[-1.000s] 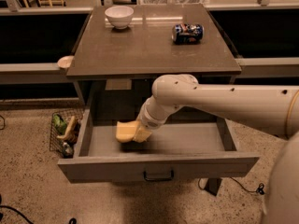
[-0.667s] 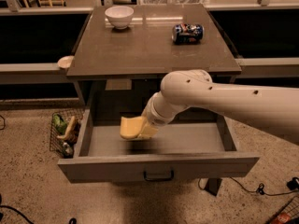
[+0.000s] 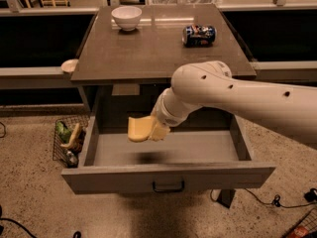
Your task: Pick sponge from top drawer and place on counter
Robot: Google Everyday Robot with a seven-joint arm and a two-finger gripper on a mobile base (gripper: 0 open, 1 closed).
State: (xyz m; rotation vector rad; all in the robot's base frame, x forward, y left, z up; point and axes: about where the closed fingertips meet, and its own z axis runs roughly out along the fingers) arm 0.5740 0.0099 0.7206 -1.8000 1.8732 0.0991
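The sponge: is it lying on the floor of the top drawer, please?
No; the gripper holds the sponge in the air above the top drawer, over its shadow.

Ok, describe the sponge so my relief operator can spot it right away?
Start at the pulled-out top drawer. Above its floor, left of centre in the view and below the counter edge, the claw of the white arm is shut on the sponge. It is the only flat yellow piece in midair; the white bowl and blue can rest up on the counter.
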